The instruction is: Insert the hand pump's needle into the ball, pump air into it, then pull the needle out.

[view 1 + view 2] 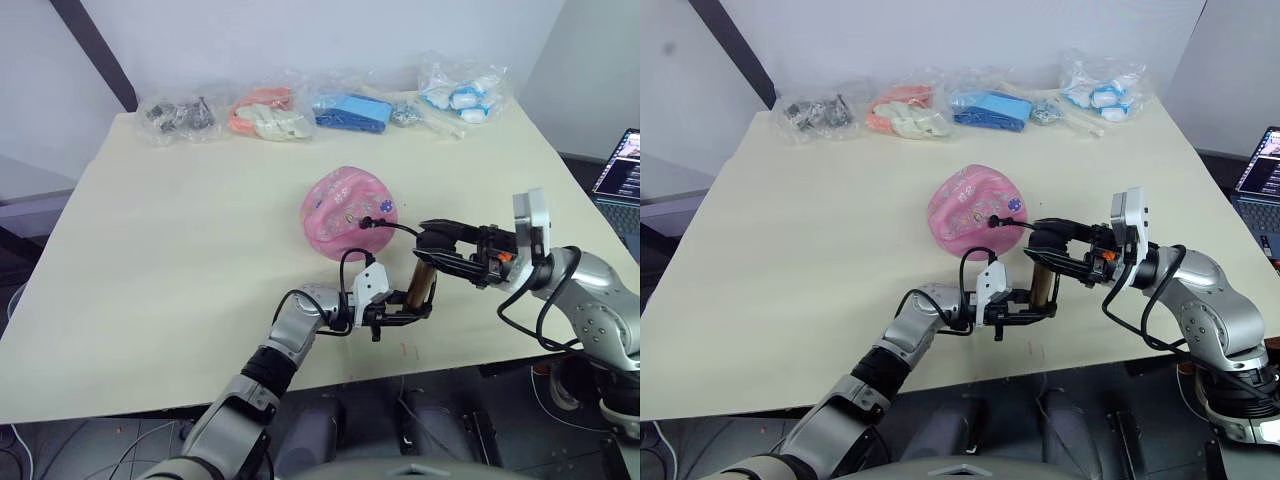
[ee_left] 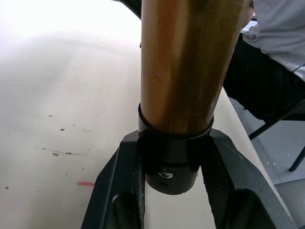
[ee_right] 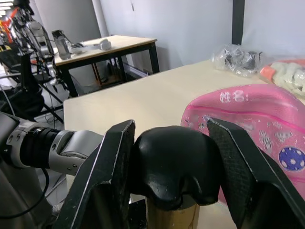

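- The hand pump (image 1: 421, 284) is held upright near the front edge of the counter (image 1: 150, 260), just in front of the ball (image 1: 348, 212), between the two claws.
- The left claw (image 1: 398, 314) is clamped on the pump's lower black end cap; in the left wrist view the two fingers (image 2: 119, 191) are seen pressed against either side of the cap, with the bronze barrel rising above it.
- The right claw (image 1: 440, 246) is closed around the black handle (image 3: 172, 162) at the top of the pump, one finger on each side.
- The pink ball sits on the counter looking dented and under-filled. The thin black hose (image 1: 385, 226) arcs from the pump to a small black fitting (image 1: 367, 222) on the ball's near face; the needle itself is too small to be made out, so its depth in the valve cannot be told.
- The step in hand is judged to be pumping, with the needle's withdrawal not yet done.
- Risk: the soft ball is not restrained, so a tug through the hose could roll it or pull the fitting out.
- Risk: if the handle is driven off the barrel's axis, the pump could twist in the lower grip, which holds only the short end cap.
- Risk: the smooth, rounded handle could slip between the fingers on an upstroke.
- Pose: the left forearm reaches forward low over the counter, claw pointing to the robot's right; the right arm comes in from the right, elbow bent, claw levelled towards the ball.
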